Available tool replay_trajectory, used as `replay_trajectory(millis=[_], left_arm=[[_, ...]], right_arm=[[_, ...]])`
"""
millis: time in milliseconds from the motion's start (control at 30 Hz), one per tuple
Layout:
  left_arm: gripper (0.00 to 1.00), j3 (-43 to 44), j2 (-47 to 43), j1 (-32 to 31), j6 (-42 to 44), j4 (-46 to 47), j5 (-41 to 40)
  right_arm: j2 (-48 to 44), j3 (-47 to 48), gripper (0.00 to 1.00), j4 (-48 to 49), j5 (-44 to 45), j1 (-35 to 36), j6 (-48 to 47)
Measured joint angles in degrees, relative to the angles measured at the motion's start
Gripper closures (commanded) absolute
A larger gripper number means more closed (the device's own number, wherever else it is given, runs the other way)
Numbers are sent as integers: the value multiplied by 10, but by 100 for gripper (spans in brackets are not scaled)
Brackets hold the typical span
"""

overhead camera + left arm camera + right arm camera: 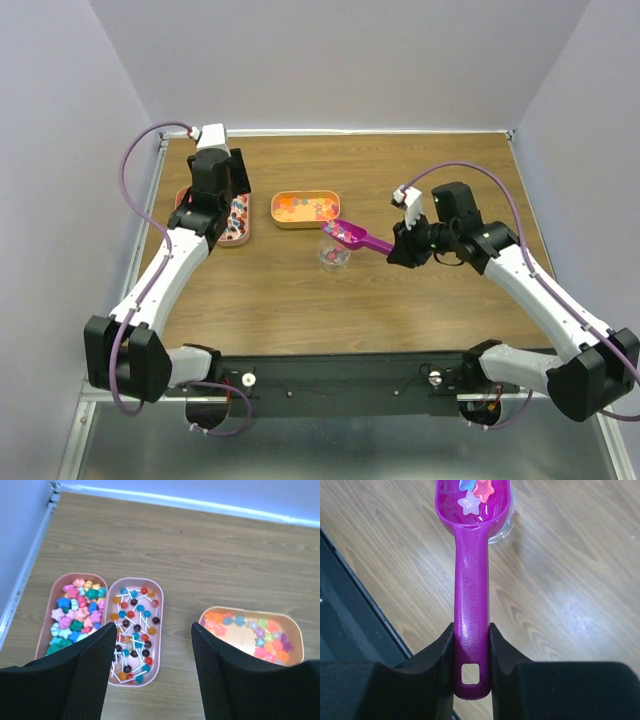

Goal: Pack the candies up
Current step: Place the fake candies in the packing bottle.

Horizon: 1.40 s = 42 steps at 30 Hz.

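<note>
My right gripper [471, 630] is shut on the handle of the magenta scoop [470, 590]. The scoop's bowl holds a few star-shaped candies [470, 502], white, red and blue, and hangs over a small clear cup [504, 526]. In the top view the scoop [357, 238] reaches left from the right gripper [400, 246] above the cup [334, 257], just in front of a peach tray [300, 227] of orange and pink star candies. My left gripper [154, 630] is open and empty, hovering above the left trays [247, 228].
In the left wrist view a peach tray [44, 627] of mixed star candies lies at the left. A second tray [161, 630] of small lollipops lies beside it. The third tray [242, 637] is to the right. Walls close the table's back and sides.
</note>
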Motion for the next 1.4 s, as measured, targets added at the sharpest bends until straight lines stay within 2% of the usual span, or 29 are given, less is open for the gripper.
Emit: replay_trajectory(millis=[33, 167, 200, 333, 667, 1100, 1400], left_arm=[[26, -6, -10, 0, 3, 6, -4], [24, -42, -51, 0, 10, 36, -32], [19, -52, -62, 0, 13, 42, -39], [15, -76, -90, 0, 21, 61, -57], [15, -82, -110, 0, 30, 81, -93], [15, -84, -117, 3, 30, 89, -99], [15, -87, -120, 3, 32, 89, -100]], right_arm=[[-1, -2, 99, -3, 2, 4, 9], [-1, -7, 99, -17, 13, 17, 37], [-1, -7, 99, -19, 14, 19, 41], [-1, -7, 99, -30, 20, 33, 63], [2, -7, 99, -44, 46, 65, 99], [4, -7, 99, -49, 115, 123, 151], [7, -6, 99, -49, 151, 132, 181]])
